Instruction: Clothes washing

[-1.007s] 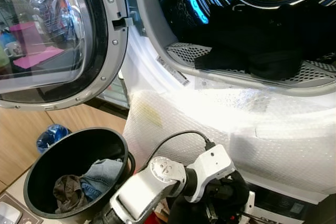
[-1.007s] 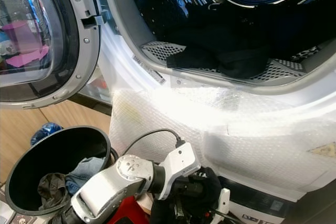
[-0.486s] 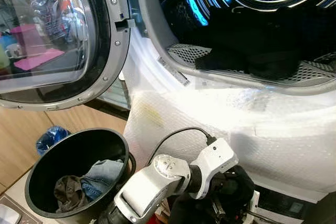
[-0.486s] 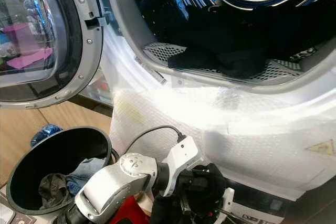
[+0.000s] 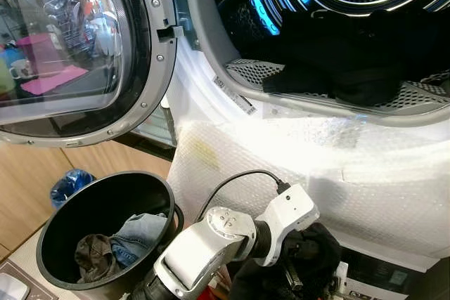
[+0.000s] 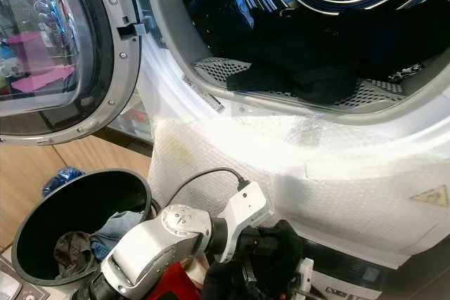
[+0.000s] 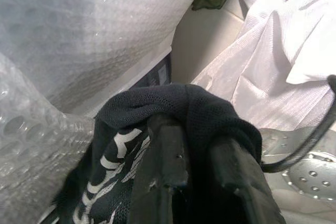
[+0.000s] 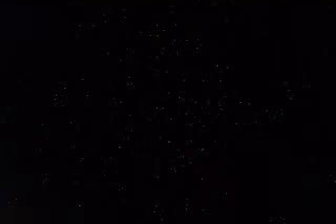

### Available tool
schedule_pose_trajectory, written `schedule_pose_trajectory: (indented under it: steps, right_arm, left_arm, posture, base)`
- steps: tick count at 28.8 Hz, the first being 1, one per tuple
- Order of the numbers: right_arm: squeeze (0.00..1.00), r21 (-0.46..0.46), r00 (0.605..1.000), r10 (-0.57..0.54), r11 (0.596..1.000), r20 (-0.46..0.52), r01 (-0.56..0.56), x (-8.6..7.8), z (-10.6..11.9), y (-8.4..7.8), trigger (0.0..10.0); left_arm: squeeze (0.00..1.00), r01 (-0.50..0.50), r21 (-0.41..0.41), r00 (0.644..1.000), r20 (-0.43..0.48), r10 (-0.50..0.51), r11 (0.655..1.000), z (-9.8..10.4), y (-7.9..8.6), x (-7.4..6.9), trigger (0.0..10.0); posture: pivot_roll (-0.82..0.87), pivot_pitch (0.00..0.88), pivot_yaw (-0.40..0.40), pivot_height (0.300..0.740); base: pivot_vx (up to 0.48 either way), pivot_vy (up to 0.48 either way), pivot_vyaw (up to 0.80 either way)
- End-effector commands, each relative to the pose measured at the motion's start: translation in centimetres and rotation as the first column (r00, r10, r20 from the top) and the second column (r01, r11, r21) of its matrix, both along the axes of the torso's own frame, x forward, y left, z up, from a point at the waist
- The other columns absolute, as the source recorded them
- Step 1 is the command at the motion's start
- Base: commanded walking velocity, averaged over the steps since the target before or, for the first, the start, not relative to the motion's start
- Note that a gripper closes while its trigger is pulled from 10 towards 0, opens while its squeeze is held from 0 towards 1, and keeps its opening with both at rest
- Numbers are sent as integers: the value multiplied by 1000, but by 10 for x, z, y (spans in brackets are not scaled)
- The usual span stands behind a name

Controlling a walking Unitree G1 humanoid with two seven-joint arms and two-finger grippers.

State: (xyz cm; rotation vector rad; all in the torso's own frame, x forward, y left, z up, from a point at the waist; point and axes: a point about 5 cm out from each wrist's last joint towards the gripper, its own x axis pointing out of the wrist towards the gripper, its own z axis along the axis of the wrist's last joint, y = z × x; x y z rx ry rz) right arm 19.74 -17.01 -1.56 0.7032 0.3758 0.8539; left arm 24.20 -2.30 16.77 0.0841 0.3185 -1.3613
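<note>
The left gripper [image 7: 197, 179] sits low in front of the washing machine [image 5: 365, 173], its two black fingers clamped on a dark garment [image 7: 173, 108], so the open drum [image 5: 337, 40] lies above and ahead of it, already holding dark clothes [image 5: 351, 61]. The garment is black mesh with a pale pattern, draped limp over the fingers. The right arm's gripper I cannot tell; its wrist view is dark.
</note>
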Motion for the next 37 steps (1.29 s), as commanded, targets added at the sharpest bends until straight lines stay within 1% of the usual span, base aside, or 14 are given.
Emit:
schedule_pose_trajectory:
  steps: [1,8,11,13,16,18,19,21,22,23,29,33,35,37]
  right_arm:
    - [0,7,999,34,999,1,-34,-2,0,3,0]
    - [0,14,1000,21,1000,7,-21,1,3,2,0]
    - [0,9,1000,-18,1000,4,18,4,3,1,0]
    - [0,7,996,-92,996,-4,92,9,1,-2,0]
    - [0,6,994,-105,994,-4,105,10,1,-3,0]
    - [0,3,991,-133,991,-2,133,13,1,-3,0]
    - [0,-12,978,-210,978,-16,210,19,0,-6,0]
    - [0,-13,973,-230,973,-20,230,21,0,-6,0]
    - [0,-12,967,-254,967,-20,254,23,0,-7,0]
    - [0,7,959,-284,959,-15,285,26,2,-8,0]
    - [0,71,951,-308,949,5,307,29,7,-11,0]
    - [0,46,952,-305,951,-1,304,25,3,-16,0]
    - [0,15,941,-337,941,-23,337,23,0,-23,0]
    - [0,15,941,-337,941,-23,337,23,0,-23,0]
  left_arm:
    - [0,0,-44,1000,27,1,999,11,1,-2,10000]
    - [0,-17,-55,999,28,19,998,12,4,-1,10000]
    - [0,-25,-68,999,27,27,997,16,6,-2,10000]
    - [0,-28,-73,999,20,30,997,17,11,-4,10000]
    - [0,-28,-51,999,16,28,998,15,15,-5,10000]
    - [0,-30,15,999,16,30,999,8,24,-6,10000]
    - [227,-21,122,998,61,13,992,0,37,-8,10000]
    - [227,-18,143,998,68,8,990,-2,40,-9,10000]
    - [851,-25,150,998,62,16,988,-2,44,-9,10000]
    - [1000,-47,163,998,53,39,986,-1,49,-8,10000]
    - [1000,-82,221,996,47,73,972,-7,71,-12,10000]
    - [1000,-104,247,995,33,99,963,-7,87,-14,10000]
    - [1000,-127,324,992,38,122,938,-15,104,-16,10000]
    - [1000,-127,324,992,38,122,938,-15,104,-16,10000]
  posture:
    - [-26,0,117,740]
    - [-26,0,115,740]
    - [-22,0,115,740]
    - [-22,0,117,740]
    - [-20,0,119,740]
    - [-11,0,122,740]
    - [-11,0,122,740]
    - [-5,0,124,740]
    - [-4,0,126,740]
    - [-1,0,129,740]
    - [-2,0,134,740]
    - [11,0,137,740]
    - [19,0,137,740]
    - [19,0,137,740]
  base:
    - [0,0,0]
    - [0,0,0]
    - [0,0,0]
    - [0,0,0]
    - [0,0,0]
    - [0,0,0]
    - [0,0,0]
    - [0,0,0]
    - [0,0,0]
    - [0,0,0]
    - [0,0,0]
    - [0,0,0]
    - [0,0,0]
    - [0,0,0]
